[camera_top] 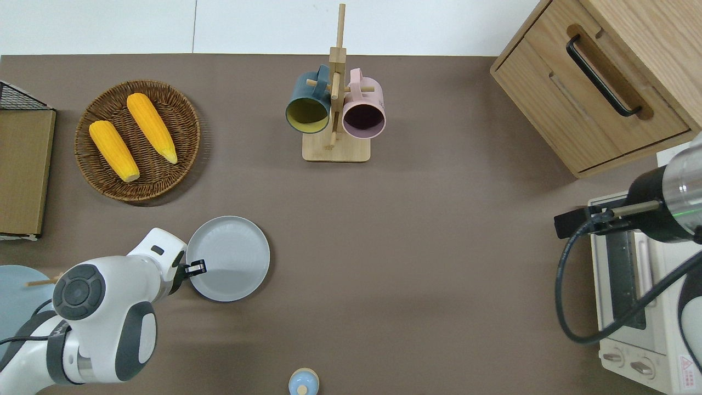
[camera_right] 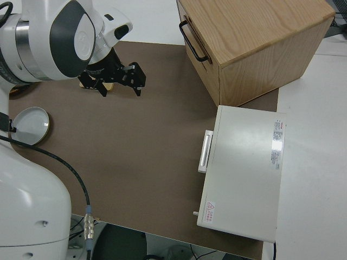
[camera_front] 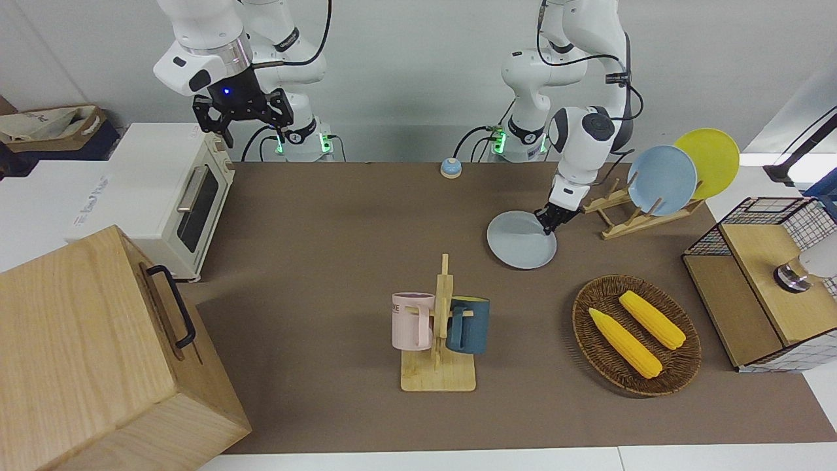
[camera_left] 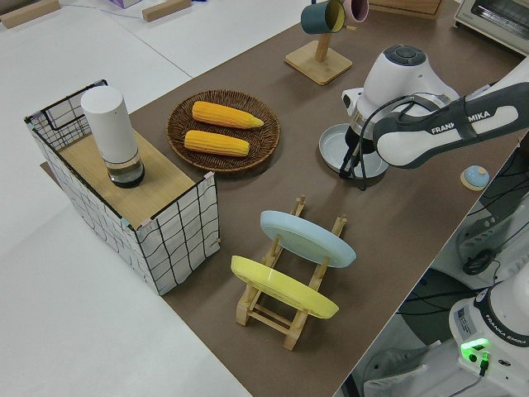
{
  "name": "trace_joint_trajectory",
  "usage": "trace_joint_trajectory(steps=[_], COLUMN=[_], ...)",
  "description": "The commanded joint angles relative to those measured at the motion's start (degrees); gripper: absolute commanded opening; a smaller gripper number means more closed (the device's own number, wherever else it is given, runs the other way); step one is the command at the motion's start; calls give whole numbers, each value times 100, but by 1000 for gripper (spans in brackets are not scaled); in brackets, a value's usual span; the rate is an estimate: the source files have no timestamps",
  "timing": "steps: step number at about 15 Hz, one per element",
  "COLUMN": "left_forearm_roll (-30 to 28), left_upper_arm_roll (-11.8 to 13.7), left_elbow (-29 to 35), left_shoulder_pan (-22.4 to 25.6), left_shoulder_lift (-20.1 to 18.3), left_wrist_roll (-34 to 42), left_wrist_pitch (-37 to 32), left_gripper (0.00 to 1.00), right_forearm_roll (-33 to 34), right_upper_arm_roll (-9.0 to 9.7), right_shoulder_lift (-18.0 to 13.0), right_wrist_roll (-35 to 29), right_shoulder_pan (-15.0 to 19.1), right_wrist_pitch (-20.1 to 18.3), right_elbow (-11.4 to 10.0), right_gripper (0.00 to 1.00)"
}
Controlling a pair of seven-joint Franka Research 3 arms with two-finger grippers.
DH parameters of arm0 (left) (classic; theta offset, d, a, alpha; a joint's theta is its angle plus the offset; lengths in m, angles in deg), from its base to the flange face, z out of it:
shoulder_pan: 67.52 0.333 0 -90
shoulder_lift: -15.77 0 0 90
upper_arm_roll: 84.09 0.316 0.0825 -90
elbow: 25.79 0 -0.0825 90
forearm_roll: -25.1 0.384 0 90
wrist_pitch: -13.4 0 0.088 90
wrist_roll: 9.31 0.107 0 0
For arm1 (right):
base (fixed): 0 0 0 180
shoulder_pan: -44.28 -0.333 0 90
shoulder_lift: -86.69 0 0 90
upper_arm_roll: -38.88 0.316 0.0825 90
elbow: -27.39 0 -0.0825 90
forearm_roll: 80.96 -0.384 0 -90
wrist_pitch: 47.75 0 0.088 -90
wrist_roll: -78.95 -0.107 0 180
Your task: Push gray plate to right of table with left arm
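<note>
Writing: the left arm carries "FRANKA" and "MIKA" in white letters on its dark band; the pink mug shows letters by its rim that I cannot read.
Landmark: the wooden mug stand, on the tabletop toward its edge farthest from the robots.
Mug stand holds: the pink mug and a dark blue mug, one hung on each side, mouths facing up to the overhead camera.
Basket: a wicker basket with two corn cobs in it, toward the left arm's end from the mug stand.
Gray plate: the gray plate lies flat and empty on the tabletop, nearer to the robots than the mug stand and toward the left arm's end from it.
Left tool: the left tool is down at the plate's rim on the left arm's side, fingers drawn close together, holding the plate.
Plate rack: a blue plate and a yellow plate stand in a wooden rack.
Right arm: parked, its tool spread open and empty.
</note>
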Motion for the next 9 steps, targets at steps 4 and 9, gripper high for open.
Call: trace_joint_trajectory(steps=[4,9], left_forearm_roll=[-26,-34], left_upper_arm_roll=[23,23], left_elbow=[122,105], left_shoulder_pan=[-315,-552], left_shoulder_lift=[11,20], left_wrist_roll=[-539,-961], left_wrist_pitch=[48,48], left_gripper=[0,0], right_forearm_roll=[-59,-59], right_upper_arm_roll=[77,77], right_shoulder_lift=[-17,-17], right_wrist_roll=[-5,-14], right_shoulder_pan=[115,115], right_wrist_pitch=[-83,-83], right_elbow=[45,45], right_gripper=[983,983])
